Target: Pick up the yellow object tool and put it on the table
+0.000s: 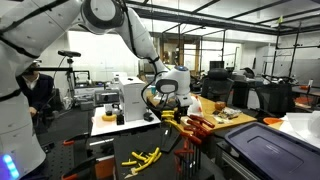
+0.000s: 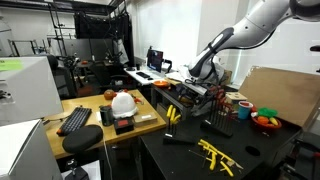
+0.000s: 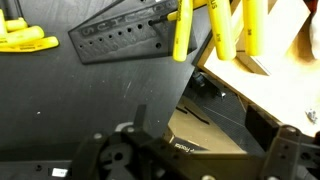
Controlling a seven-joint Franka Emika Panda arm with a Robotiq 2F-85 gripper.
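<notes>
Several yellow-handled tools hang upright in a black rack at the top of the wrist view; in an exterior view they show at the rack's front. My gripper is open and empty, its two fingers wide apart at the bottom of the wrist view, some way short of the handles. In both exterior views the gripper hovers above the rack. More yellow tools lie loose on the black table.
The rack is a black holder with holes on the black table. Red-handled tools sit in another rack. A white helmet and a keyboard are on a wooden desk. A person sits behind the arm.
</notes>
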